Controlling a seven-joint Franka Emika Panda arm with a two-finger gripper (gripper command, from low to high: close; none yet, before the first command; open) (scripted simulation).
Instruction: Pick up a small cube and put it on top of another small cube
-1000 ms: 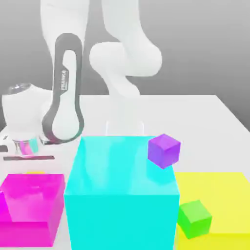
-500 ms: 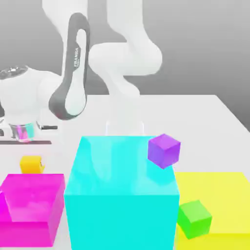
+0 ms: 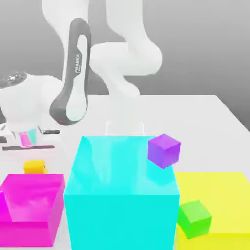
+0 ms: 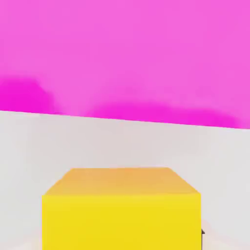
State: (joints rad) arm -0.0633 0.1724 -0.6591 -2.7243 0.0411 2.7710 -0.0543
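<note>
Exterior view: small cube [image 3: 35,167] sits on the table below the claw [image 3: 33,157], behind the magenta block [image 3: 31,207].

It was a simulated test scene: a plain white tabletop [image 3: 205,117], flat grey backdrop, and glossy single-coloured blocks.

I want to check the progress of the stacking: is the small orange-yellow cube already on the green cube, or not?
Not yet. The orange-yellow cube sits behind the magenta block, far from the green cube, which has nothing on top.
</note>
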